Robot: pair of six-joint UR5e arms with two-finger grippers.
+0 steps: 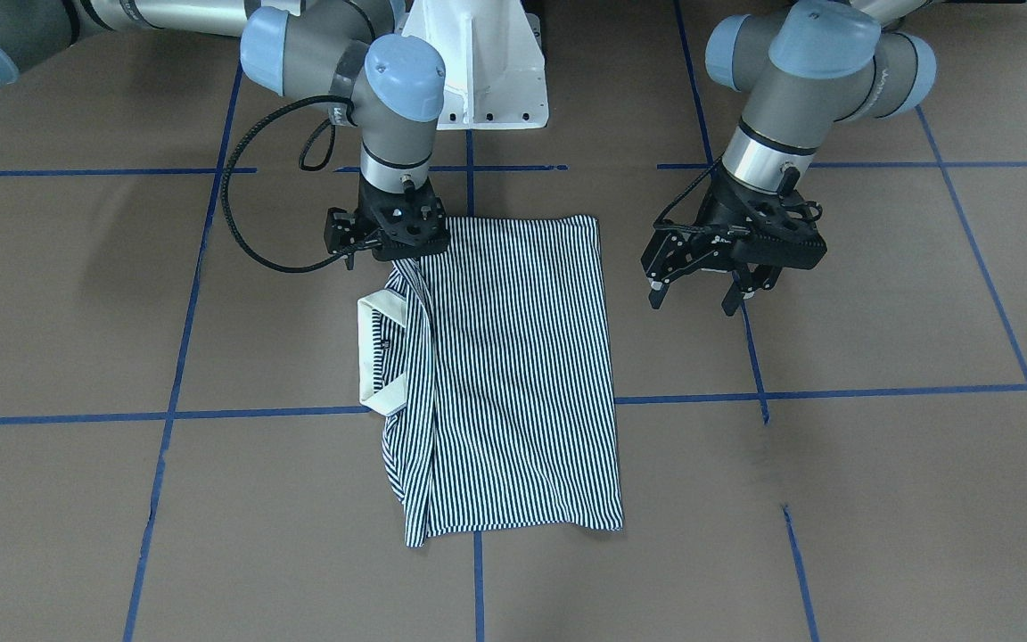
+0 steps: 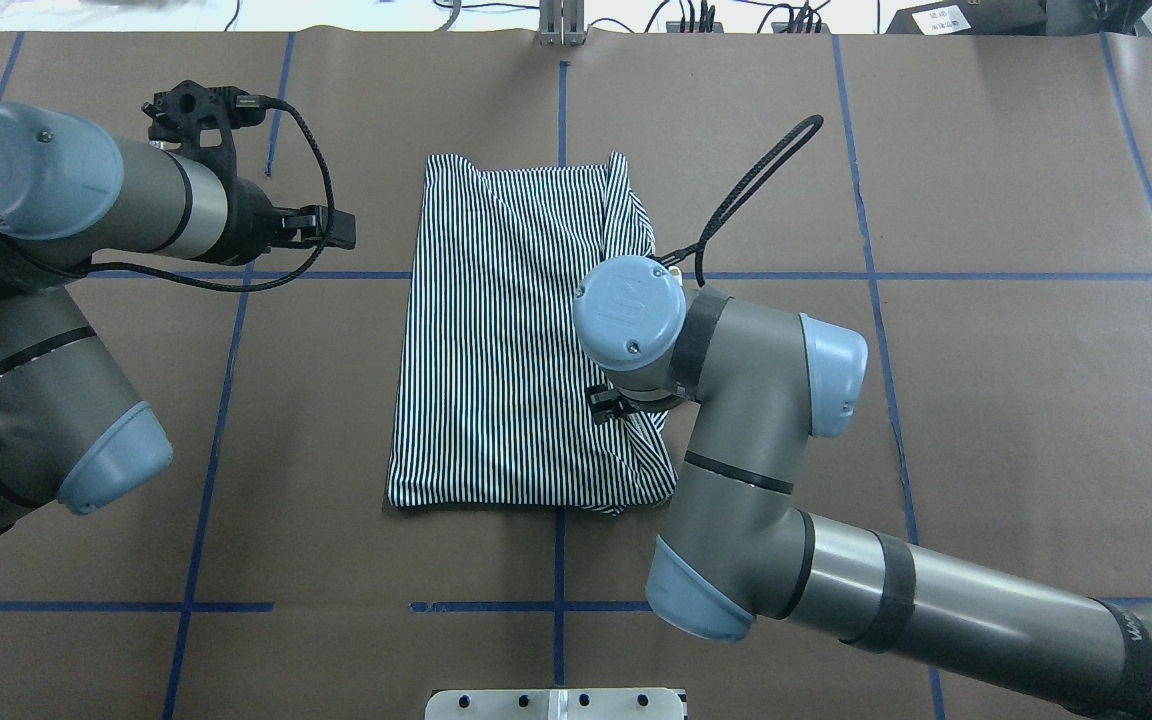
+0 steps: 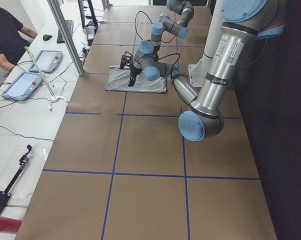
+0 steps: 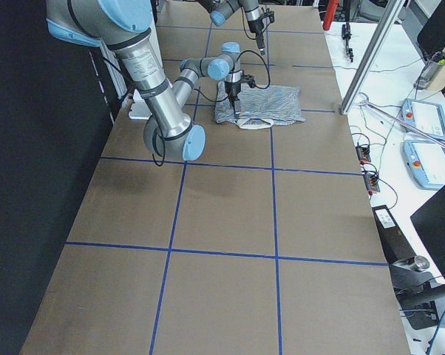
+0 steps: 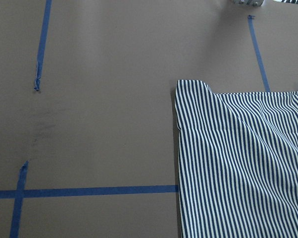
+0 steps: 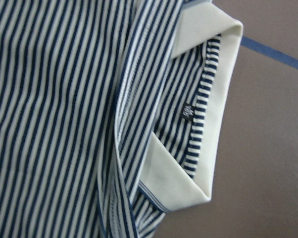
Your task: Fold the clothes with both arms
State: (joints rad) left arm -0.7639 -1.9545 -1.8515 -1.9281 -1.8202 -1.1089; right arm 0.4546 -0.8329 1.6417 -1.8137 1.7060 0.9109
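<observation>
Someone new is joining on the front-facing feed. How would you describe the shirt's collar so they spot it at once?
On the brown table, find the striped shirt lying in the middle. Follow its edge on the side of the right gripper, that view's left, to a band jutting onto the table. That is the collar: plain white, where everything around it is striped.

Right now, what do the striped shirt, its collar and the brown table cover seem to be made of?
Striped shirt: soft knit fabric, probably cotton, with a matte look; it folds and wrinkles limply.
Collar: thicker plain cream knit that holds a crisp folded edge.
Table cover: looks like flat, matte brown paper or card; the blue lines on it seem to be tape.
</observation>
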